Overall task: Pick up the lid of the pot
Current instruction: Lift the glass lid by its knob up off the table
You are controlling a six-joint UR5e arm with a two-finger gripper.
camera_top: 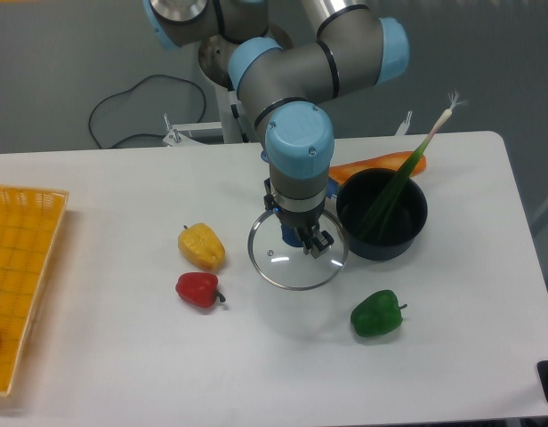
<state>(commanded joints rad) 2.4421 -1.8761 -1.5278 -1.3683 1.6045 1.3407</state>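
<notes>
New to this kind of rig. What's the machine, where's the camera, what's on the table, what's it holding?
The machine is one robot arm. Every picture comes from one fixed camera looking down across the table. Its two-finger tool appears closed on the clear pot lid, near its middle. Around it lie a yellow vegetable, a red pepper, a green pepper and something orange. A black pot holds a leek-like stalk. Far left: a yellow tray.
</notes>
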